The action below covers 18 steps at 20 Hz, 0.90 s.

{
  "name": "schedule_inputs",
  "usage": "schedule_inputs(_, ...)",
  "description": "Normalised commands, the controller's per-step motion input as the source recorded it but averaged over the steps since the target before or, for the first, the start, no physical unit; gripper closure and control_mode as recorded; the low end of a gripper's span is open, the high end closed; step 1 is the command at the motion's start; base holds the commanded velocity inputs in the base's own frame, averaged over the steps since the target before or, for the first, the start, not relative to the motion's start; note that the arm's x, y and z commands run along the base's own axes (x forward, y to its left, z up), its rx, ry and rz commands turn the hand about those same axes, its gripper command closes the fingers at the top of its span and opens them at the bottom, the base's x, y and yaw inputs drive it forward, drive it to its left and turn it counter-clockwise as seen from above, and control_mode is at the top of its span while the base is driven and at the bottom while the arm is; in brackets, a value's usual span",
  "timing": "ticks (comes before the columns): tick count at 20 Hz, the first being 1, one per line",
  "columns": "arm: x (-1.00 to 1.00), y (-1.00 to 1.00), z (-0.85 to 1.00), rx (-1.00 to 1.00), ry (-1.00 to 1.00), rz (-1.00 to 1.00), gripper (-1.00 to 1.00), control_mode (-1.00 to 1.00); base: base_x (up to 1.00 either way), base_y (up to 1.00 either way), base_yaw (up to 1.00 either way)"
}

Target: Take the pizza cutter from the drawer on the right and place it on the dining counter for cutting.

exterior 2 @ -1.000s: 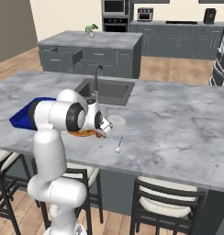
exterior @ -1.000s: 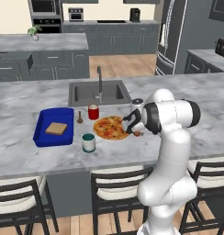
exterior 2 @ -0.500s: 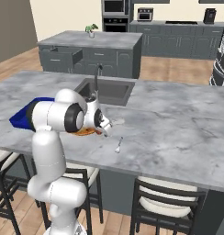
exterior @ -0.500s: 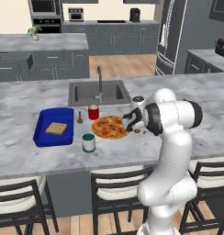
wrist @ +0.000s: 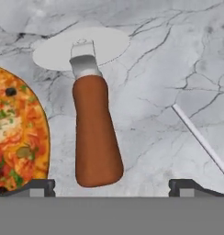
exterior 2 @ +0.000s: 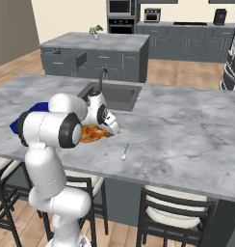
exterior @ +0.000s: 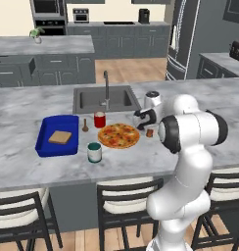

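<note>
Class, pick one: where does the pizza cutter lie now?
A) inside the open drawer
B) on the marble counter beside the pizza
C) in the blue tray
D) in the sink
B: the pizza cutter lies flat on the dining counter, just right of the pizza in the hand view.

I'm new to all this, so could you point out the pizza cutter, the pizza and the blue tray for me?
pizza cutter [wrist: 96, 137], hand view, middle of its brown handle.
pizza [exterior: 118, 136], left base view, centre of the topping.
blue tray [exterior: 45, 147], left base view, its front left rim.

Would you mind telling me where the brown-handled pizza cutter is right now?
The brown-handled pizza cutter lies flat on the marble dining counter just right of the round pizza in the hand view, beyond the open gripper's fingertips.
</note>
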Motion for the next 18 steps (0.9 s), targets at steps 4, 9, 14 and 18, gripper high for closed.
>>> schedule_inputs(4, -0.31, -0.03, 0.54, 0.0, 0.0, 0.0, -1.0, -1.0, 0.0, 0.0, 0.0)
schedule_inputs(9, -0.61, -0.3, 0.64, 0.0, 0.0, 0.01, -1.0, -1.0, 0.0, 0.0, 0.0)
schedule_inputs(14, -1.0, -0.46, 0.52, 0.0, 0.0, 0.08, -1.0, -1.0, 0.0, 0.0, 0.0)
schedule_inputs(18, -1.0, -0.06, 0.2, -0.05, 0.0, 0.23, -1.0, -1.0, 0.0, 0.0, 0.0)
